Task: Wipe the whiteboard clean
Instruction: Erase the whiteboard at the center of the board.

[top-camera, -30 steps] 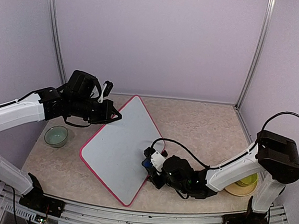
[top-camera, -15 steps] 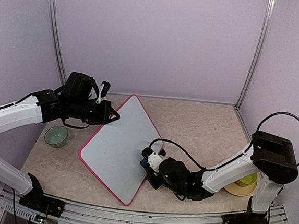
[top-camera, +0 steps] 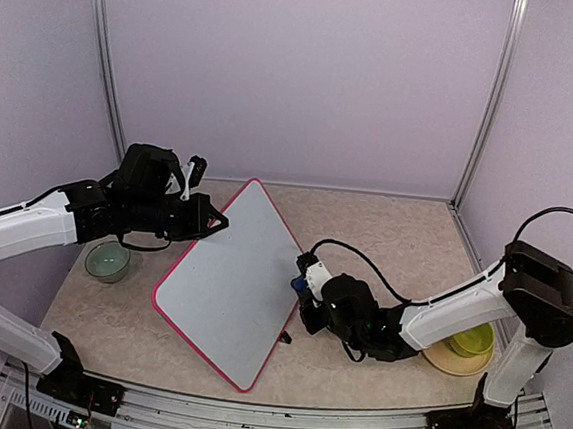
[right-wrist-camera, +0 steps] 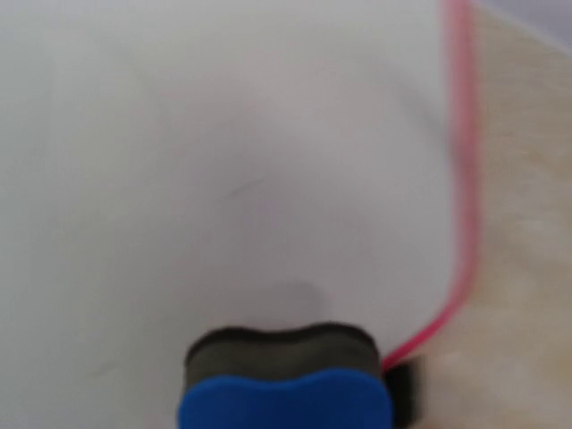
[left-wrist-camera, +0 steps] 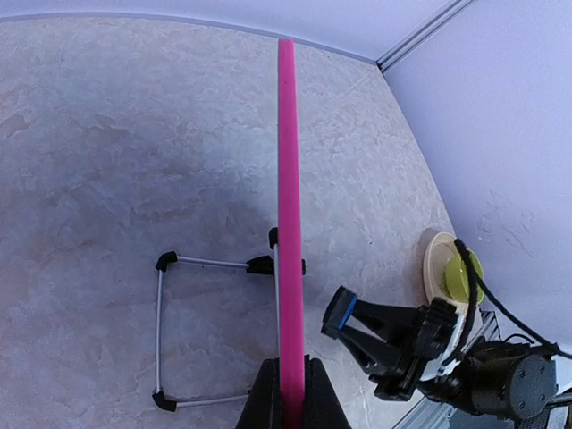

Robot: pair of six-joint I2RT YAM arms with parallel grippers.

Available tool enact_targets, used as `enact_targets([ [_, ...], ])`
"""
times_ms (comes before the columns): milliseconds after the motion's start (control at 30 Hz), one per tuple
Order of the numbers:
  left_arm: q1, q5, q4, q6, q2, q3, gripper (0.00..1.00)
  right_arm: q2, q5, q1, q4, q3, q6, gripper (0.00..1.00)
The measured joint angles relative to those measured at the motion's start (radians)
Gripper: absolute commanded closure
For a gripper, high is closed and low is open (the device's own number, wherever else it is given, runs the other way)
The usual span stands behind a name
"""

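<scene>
the whiteboard (top-camera: 225,284) stands tilted on the table (top-camera: 395,234), with its upper left rim pinched between the closed fingers of the left gripper (top-camera: 215,224). at the board's right edge the right gripper (top-camera: 301,288) is clamped on a blue eraser (right-wrist-camera: 286,398), whose dark felt lies against the white face just inside the pink rim. a green bowl (top-camera: 108,260) sits near the left gripper, on its outer side. a yellow plate (top-camera: 449,364) lies well to the right of the right gripper.
</scene>
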Motion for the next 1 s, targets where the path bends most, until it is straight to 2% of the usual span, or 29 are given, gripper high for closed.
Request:
enact_targets([
  [233,0.001,0.003,0.007,0.008,-0.005,0.0,1.0,-0.195,-0.031,-0.1,-0.031,-0.02,-0.006,1.0],
  [400,0.003,0.008,0.008,0.008,0.042,0.044,1.0,-0.245,-0.048,-0.123,-0.039,-0.02,-0.023,1.0],
  [767,0.021,0.006,-0.005,0.01,0.135,0.164,1.0,-0.205,-0.11,-0.126,-0.069,-0.02,-0.041,1.0],
  [1000,0.027,0.012,-0.005,0.008,0.179,0.184,1.0,-0.071,-0.15,-0.126,-0.041,0.023,-0.058,1.0],
])
